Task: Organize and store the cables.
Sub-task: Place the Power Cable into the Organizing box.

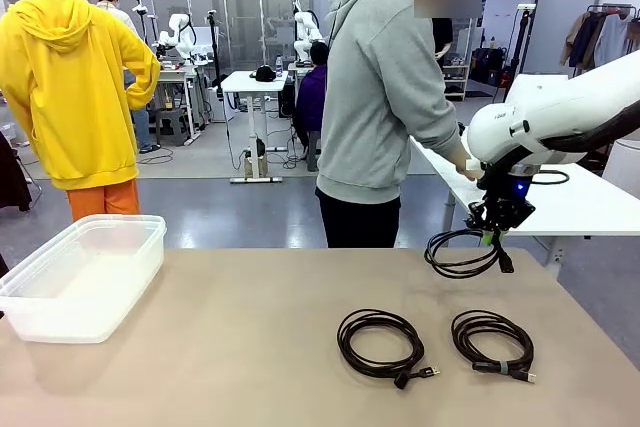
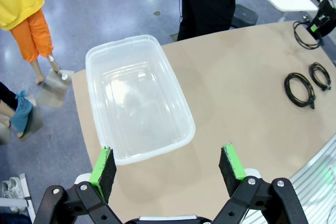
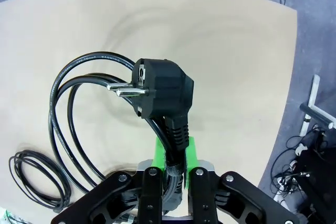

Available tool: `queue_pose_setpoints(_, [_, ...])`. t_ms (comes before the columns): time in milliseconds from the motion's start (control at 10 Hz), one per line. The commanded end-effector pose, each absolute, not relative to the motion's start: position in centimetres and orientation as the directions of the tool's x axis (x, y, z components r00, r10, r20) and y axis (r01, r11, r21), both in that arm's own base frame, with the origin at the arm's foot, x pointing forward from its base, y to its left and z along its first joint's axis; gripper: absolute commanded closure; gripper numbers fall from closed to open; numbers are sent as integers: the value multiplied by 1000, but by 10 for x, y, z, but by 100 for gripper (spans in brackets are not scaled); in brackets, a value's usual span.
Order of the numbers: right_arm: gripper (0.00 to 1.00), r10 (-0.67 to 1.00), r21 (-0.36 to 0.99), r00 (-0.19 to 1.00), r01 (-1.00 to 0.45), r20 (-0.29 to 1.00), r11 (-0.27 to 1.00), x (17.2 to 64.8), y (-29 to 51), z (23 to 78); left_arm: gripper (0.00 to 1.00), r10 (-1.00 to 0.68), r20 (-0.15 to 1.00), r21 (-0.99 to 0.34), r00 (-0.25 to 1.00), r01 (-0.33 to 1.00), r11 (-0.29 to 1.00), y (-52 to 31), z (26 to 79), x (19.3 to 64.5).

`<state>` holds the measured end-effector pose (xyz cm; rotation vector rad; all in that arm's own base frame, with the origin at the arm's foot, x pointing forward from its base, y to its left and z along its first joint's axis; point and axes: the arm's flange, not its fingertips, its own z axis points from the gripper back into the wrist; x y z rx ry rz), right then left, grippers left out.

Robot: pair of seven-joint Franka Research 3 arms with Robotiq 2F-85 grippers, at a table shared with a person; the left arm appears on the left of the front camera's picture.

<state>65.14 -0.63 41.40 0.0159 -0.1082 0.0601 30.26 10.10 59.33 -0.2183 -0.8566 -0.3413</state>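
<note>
Our right gripper (image 1: 492,235) is clamped tight on a cable (image 1: 462,253) just below its plug (image 3: 160,85), and the loops dangle over the table (image 1: 250,347) at 2 o'clock. We'd carry it high toward 9 o'clock, clear of the left coil (image 1: 380,344) and right coil (image 1: 492,342). We'd let go only once it is deep in the bin (image 1: 60,322). Our left gripper (image 2: 167,165) hangs wide open and empty on the near side of the bin.

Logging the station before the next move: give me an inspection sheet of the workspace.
Surface: beige table.
Job's things: two coiled cables lying on the table's right half; clear bin at left.
Clutter: nothing seen.
Grippers: left gripper open on the near side of the bin; right gripper shut on a third cable, held off the table.
Cables: all black; the held one ends in a wall plug.
Surroundings: person in grey hoodie at far side.
</note>
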Motion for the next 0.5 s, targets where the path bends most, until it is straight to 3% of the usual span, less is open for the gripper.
queue_pose_setpoints(0, [85,76,9,990,-78,118,997,656,-7,415,0,-208,771,-52,602,385,922,100,594,302])
queue_pose_setpoints(200, [83,59,13,993,-61,106,998,652,-6,412,0,-208,771,-52,602,385,922,100,594,302])
queue_pose_setpoints(400, [83,75,69,992,-82,98,994,637,42,430,0,-208,771,-52,602,385,922,100,594,302])
